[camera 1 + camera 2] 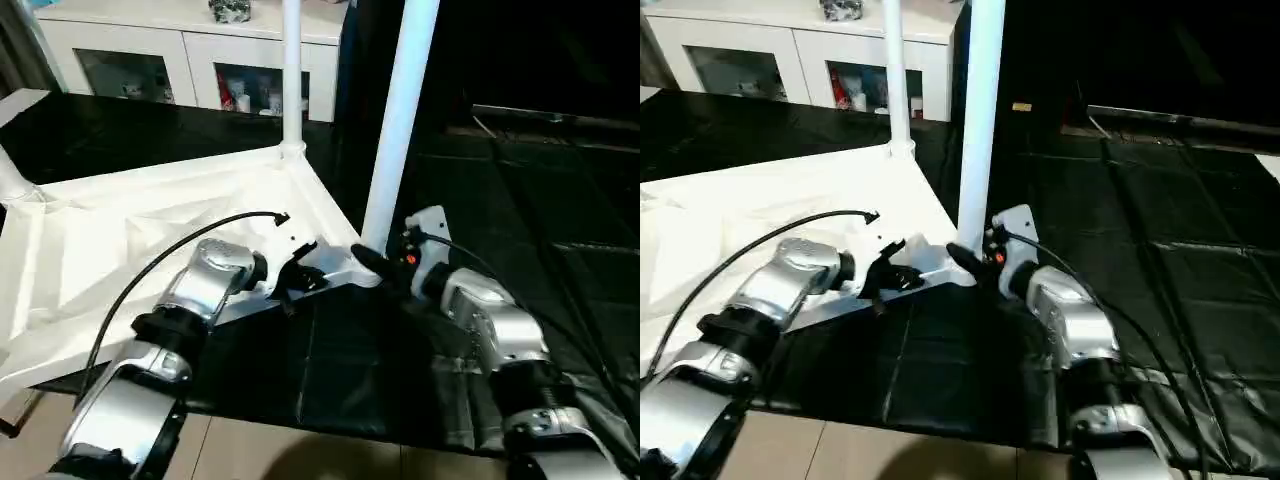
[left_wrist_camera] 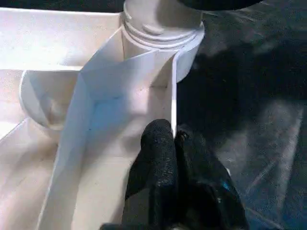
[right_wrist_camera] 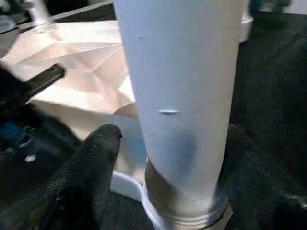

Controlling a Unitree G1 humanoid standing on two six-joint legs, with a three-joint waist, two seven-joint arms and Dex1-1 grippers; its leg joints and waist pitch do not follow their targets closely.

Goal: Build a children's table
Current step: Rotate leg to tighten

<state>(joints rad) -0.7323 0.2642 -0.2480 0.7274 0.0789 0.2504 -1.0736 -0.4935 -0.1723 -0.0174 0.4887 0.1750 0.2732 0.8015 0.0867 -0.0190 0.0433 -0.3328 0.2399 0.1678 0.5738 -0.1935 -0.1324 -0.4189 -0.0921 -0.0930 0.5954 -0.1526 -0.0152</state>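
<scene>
Closest in, the right gripper stands spread around the near leg, gripping nothing. Left gripper presses shut against the tabletop rim; if the leg sits loosely in its socket, a nudge could tip it.

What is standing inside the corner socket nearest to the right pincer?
A white leg stands upright in that socket of the tabletop. Its lower end is hidden inside the socket, so how deep it sits cannot be seen.
</scene>
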